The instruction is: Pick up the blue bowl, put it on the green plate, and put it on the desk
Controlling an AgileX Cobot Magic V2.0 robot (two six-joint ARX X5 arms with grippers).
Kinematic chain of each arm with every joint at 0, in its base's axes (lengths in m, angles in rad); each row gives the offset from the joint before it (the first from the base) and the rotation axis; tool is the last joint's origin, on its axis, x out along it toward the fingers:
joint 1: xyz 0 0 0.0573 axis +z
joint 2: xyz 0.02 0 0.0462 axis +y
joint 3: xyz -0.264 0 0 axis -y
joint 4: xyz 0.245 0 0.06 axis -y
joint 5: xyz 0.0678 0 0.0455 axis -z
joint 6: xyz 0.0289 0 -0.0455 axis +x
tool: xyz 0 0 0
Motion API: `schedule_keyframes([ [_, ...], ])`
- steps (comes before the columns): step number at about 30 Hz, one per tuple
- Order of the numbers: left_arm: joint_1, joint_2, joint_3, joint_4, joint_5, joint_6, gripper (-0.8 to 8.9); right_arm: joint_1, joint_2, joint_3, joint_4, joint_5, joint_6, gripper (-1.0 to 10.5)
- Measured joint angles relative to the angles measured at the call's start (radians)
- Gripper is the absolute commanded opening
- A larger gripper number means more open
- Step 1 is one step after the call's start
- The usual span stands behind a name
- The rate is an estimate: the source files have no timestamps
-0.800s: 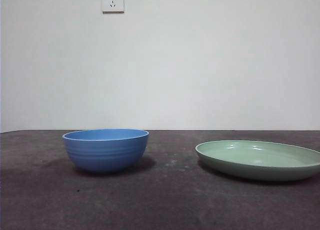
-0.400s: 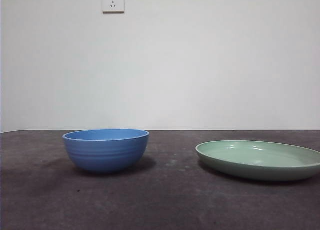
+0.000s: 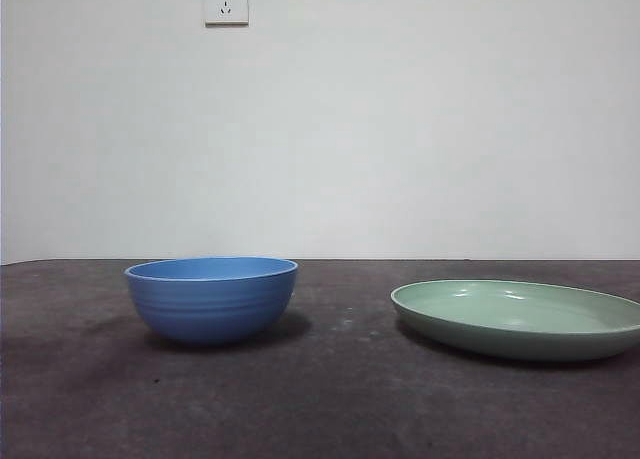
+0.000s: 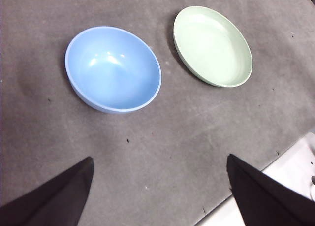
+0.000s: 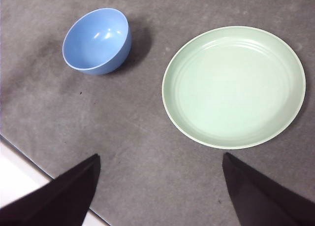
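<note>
ridged blue bowl [image 3: 211,298] sits empty beside green plate [image 3: 518,318]; both grippers hang spread wide.

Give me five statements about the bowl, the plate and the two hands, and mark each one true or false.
1. The blue bowl stands on the desk, apart from the green plate. True.
2. The bowl sits on the plate. False: the plate is bare and the bowl stands beside it, with a gap of desk between them.
3. The left hand is open and holds nothing. True.
4. The right hand grips the plate's rim. False: it hangs open above the desk, touching nothing.
5. The bowl lies upside down. False: it stands upright, and its hollow shows in both wrist views.
</note>
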Motion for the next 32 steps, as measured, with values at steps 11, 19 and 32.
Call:
schedule_keyframes([
  [11, -0.013, 0.114, 0.09, 0.032, -0.058, -0.032, 4.33, 0.0, 0.0, 0.0, 0.0, 0.0, 0.0, 4.0],
  [19, -0.08, 0.324, 0.208, 0.037, -0.17, -0.032, 4.28, 0.0, 0.0, 0.0, 0.0, 0.0, 0.0, 4.0],
  [32, -0.152, 0.685, 0.284, 0.158, -0.346, -0.032, 4.27, 0.0, 0.0, 0.0, 0.0, 0.0, 0.0, 4.0],
])
